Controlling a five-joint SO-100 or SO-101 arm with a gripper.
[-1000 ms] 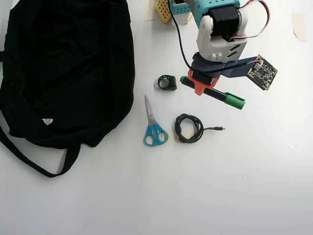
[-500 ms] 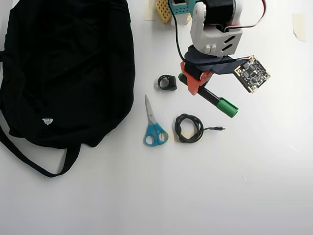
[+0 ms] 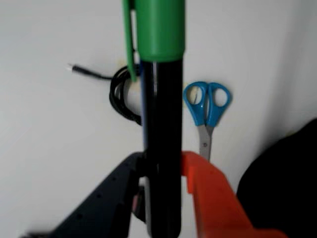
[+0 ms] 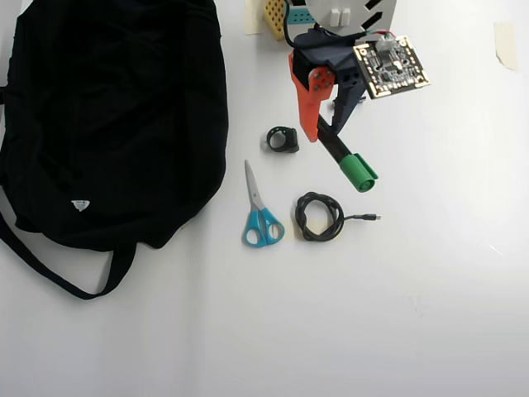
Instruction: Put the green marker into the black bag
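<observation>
The tool is clamped on the green marker, its orange finger on one side of the black barrel and its dark finger on the other. In the overhead view the marker slants from the tool down toward the right, with its green cap at the free end, above the white worktop; whether the cap touches the surface cannot be told. In the wrist view the marker runs straight up the middle of the frame, the cap at the top and the barrel pinched between the orange finger and the dark one at the bottom.

The black bag lies at the left of the overhead view, well apart from the marker, its strap trailing below it and a small white tag on its fabric. In the wrist view only a dark edge of it shows at the lower right.

Between bag and marker in the overhead view lie blue-handled scissors, a coiled black cable just to their right, and a small black object near the orange finger. The wrist view shows the scissors right of the barrel and the cable behind it to the left.
</observation>
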